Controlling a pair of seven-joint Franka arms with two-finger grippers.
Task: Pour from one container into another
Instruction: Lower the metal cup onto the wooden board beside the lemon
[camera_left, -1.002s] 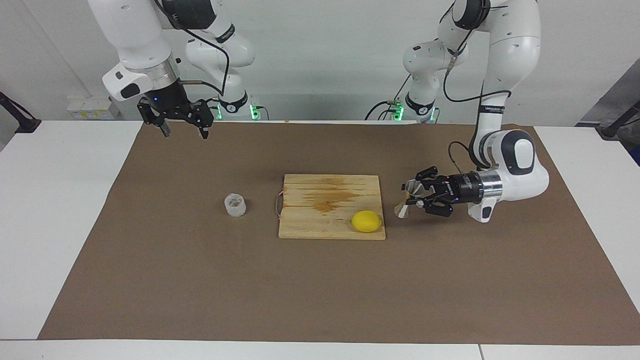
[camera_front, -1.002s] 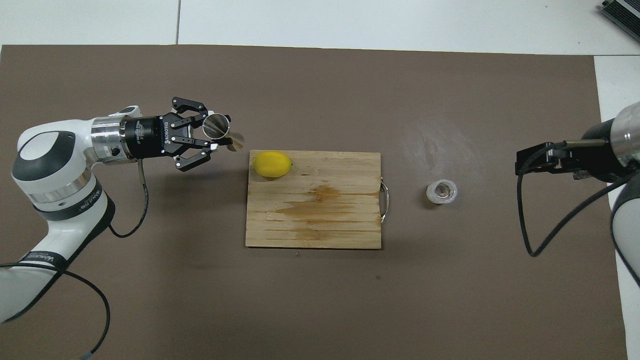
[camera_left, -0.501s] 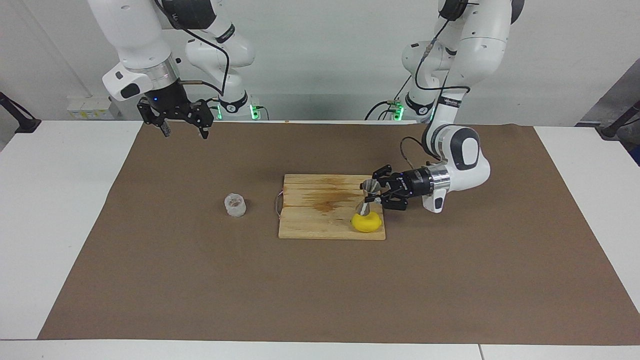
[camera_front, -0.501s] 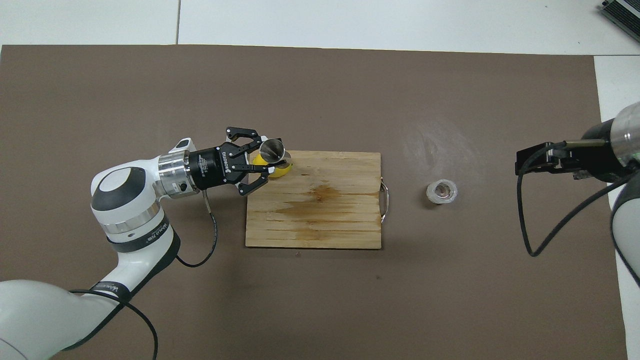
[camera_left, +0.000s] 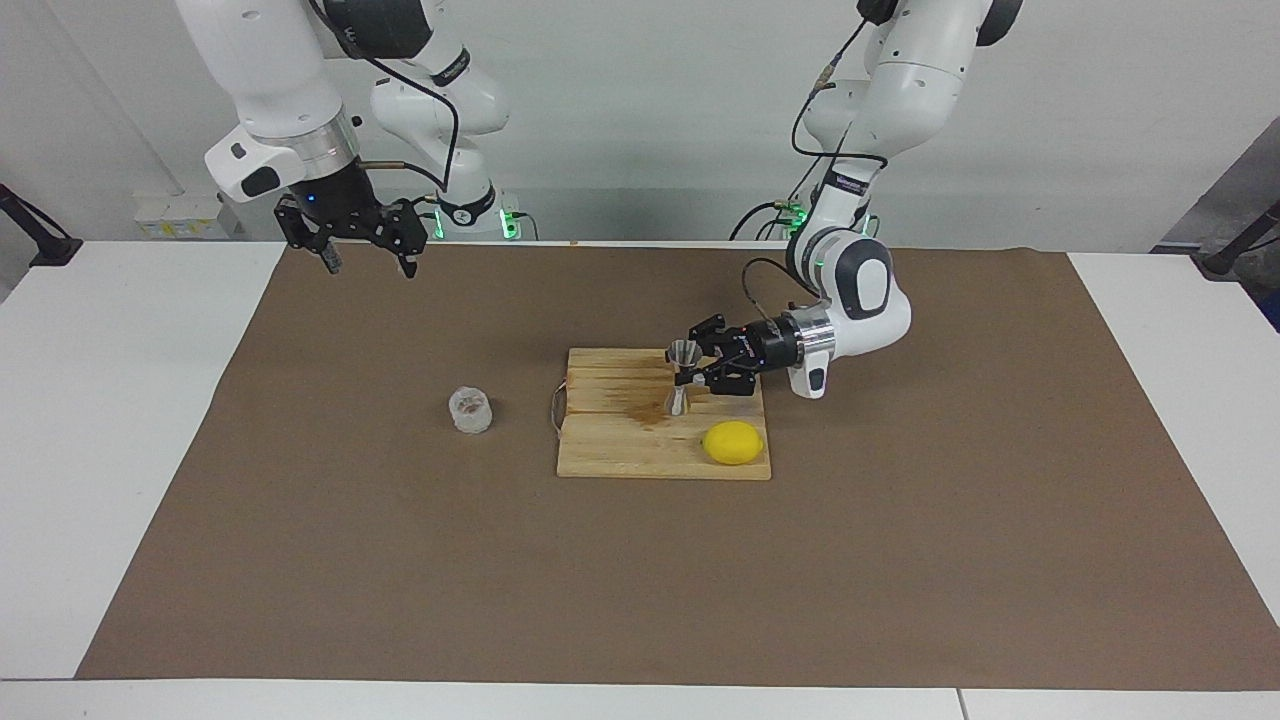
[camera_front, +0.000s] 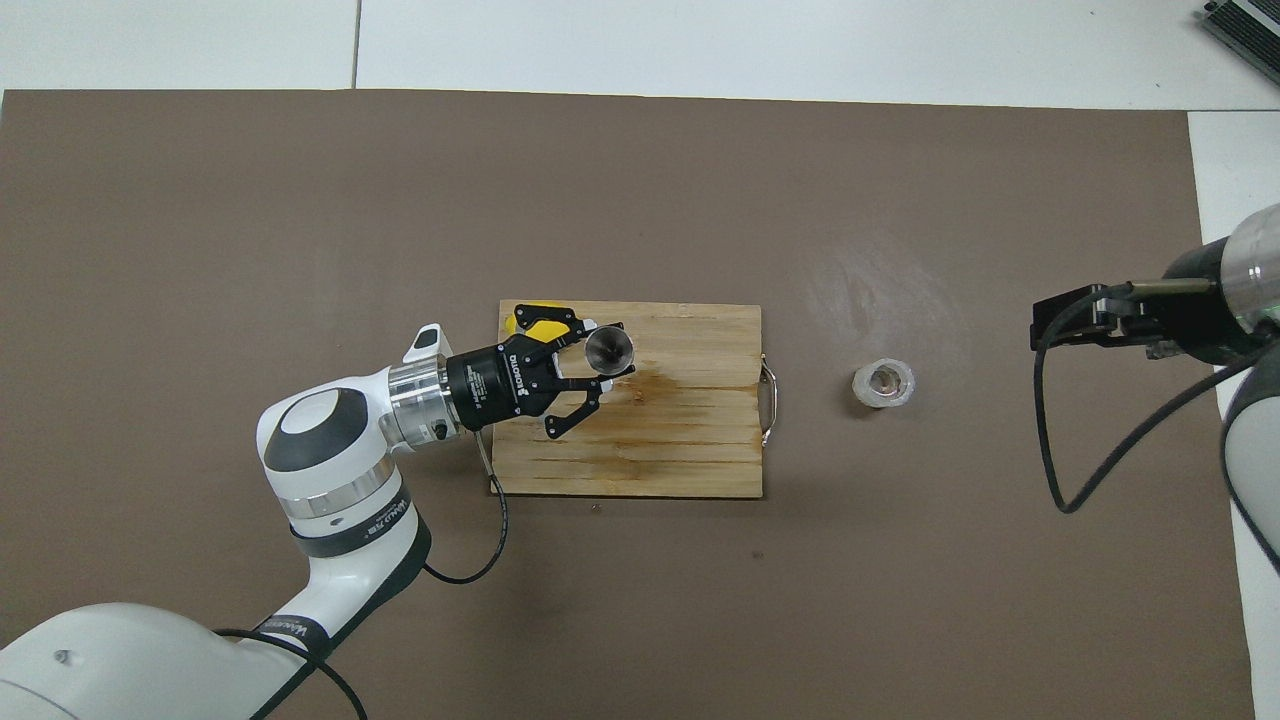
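Over the board (camera_left: 610, 445), the left pincer (camera_left: 688, 378) grips the jigger (camera_left: 682, 376) upright, apparently to set it down. Next up: the right pincer (camera_left: 365, 262), wide and waiting, fetching the cup (camera_left: 470, 410) beside the board.

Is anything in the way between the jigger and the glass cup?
Nothing visible. The left pincer holds the jigger over the cutting board; only bare board, its handle and mat lie before the glass cup.
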